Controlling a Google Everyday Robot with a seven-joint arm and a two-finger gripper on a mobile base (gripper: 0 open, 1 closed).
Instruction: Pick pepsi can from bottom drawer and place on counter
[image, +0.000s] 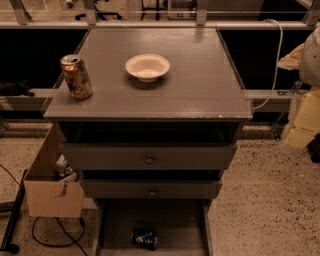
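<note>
The pepsi can (145, 239), blue with a silver end, lies on its side in the open bottom drawer (112, 230), near the drawer's front middle. The counter (200, 90) is the grey top of the cabinet. My gripper (301, 125) is at the far right edge of the view, a cream-coloured shape beside the cabinet well above counter height. It is well away from the can and holds nothing that I can see.
A gold-brown can (76, 76) stands at the counter's left front. A white bowl (147, 66) sits at the counter's middle back. Two knobbed upper drawers (149, 159) stand slightly open above the bottom drawer. A cardboard box (50, 192) and cables lie on the floor to the left.
</note>
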